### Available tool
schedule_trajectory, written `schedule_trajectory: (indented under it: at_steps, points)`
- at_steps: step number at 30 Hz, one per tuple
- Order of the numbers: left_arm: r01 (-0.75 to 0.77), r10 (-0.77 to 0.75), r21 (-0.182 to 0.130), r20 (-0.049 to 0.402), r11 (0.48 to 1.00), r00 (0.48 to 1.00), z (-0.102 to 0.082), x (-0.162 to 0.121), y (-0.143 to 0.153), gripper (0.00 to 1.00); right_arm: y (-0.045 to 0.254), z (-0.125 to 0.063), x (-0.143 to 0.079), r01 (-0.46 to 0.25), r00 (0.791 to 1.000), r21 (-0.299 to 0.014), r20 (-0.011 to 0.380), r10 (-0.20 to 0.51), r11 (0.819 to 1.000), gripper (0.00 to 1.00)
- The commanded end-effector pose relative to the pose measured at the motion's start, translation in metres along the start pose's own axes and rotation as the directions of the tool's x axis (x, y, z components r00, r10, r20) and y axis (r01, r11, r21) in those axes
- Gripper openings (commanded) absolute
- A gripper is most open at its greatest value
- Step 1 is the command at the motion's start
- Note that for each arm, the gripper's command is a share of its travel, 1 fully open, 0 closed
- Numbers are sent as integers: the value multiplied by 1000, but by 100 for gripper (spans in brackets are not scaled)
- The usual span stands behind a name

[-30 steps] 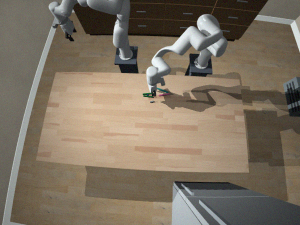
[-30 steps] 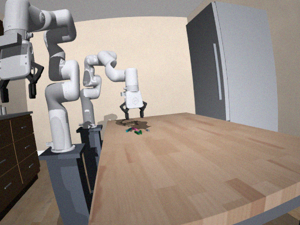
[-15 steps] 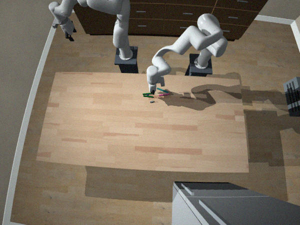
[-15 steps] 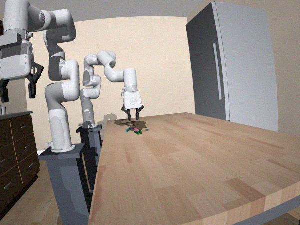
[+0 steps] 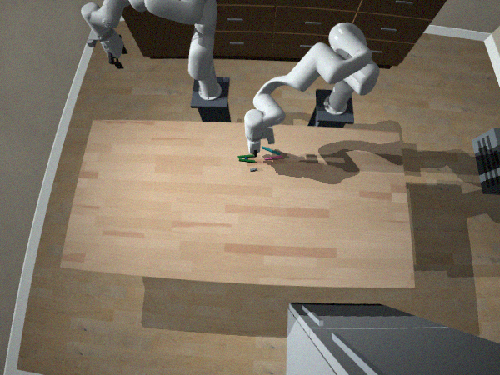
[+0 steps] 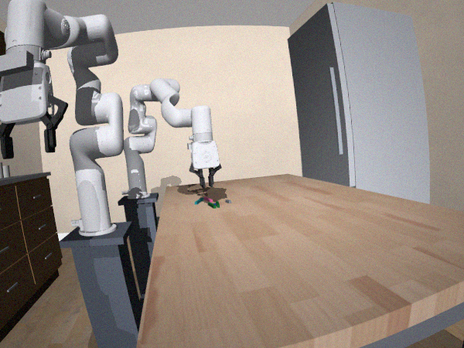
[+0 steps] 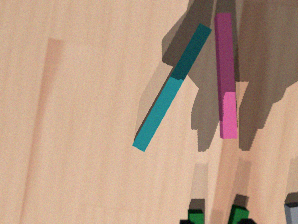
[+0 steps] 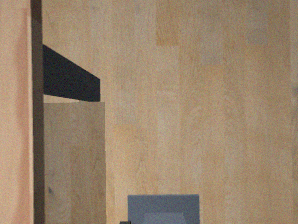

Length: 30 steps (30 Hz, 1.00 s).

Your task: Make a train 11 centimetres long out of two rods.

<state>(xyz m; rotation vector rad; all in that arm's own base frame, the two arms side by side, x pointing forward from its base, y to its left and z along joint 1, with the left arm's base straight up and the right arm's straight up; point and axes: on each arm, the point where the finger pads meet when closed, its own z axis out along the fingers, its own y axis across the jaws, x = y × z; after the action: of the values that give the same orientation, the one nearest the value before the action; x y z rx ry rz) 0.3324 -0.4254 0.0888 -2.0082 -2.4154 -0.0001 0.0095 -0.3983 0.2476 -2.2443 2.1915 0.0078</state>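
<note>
- By the top view's clock, two green rods lie flat: the upper green rod [image 5: 243, 157] [image 6: 212, 206] [image 7: 196, 216] and the lower green rod [image 5: 250, 161] [image 6: 218, 206] [image 7: 240, 214]. Both run roughly from 9 to 3 o'clock, a bit wider apart at 3.
- A tiny blue rod [image 5: 247, 158] sits between them. I can't tell if it touches.
- The left tool [image 5: 255, 154] [image 6: 207, 186] [image 7: 216, 221] hangs over the worktop [image 5: 167, 233] [image 6: 294, 271] [image 7: 90, 180], with the greens around 8 o'clock from it. Its fingers are partly closed, a small gap left, holding nothing. They stand side by side across the greens' long way, which looks good for a pinch.
- The grey rod [image 5: 253, 169] [image 6: 228, 201] [image 7: 293, 214] is near, toward 6 o'clock.
- The turquoise rod [image 5: 271, 150] [image 6: 199, 201] [image 7: 170, 92] slants from 10 to 4 o'clock. The pink rod [image 5: 273, 157] [image 6: 208, 199] [image 7: 226, 70] is off at 3.
- Green plus grey makes eleven, and so does turquoise plus blue. No train is made yet.
- The left arm is nearer. The right tool [image 5: 116, 63] [image 6: 29, 148] is far off at 10 o'clock, wide open and empty.
- Blue looks hard to get: a finger could bump a green.
</note>
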Motion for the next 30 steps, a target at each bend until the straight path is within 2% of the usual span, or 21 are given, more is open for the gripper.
schedule_trajectory:
  at_steps: [1,15,30]
  points:
    - [0,0,-3,5,1000,1000,-2,-2,1,26,0,-2,2,0,1000,0,-7,0,1000,100]
    - [-15,15,-3,5,1000,1000,3,-1,1,26,0,-2,2,0,1000,0,-7,0,1000,100]
    - [-15,15,-3,5,1000,1000,21,-1,1,26,0,-2,2,0,1000,0,-7,0,1000,100]
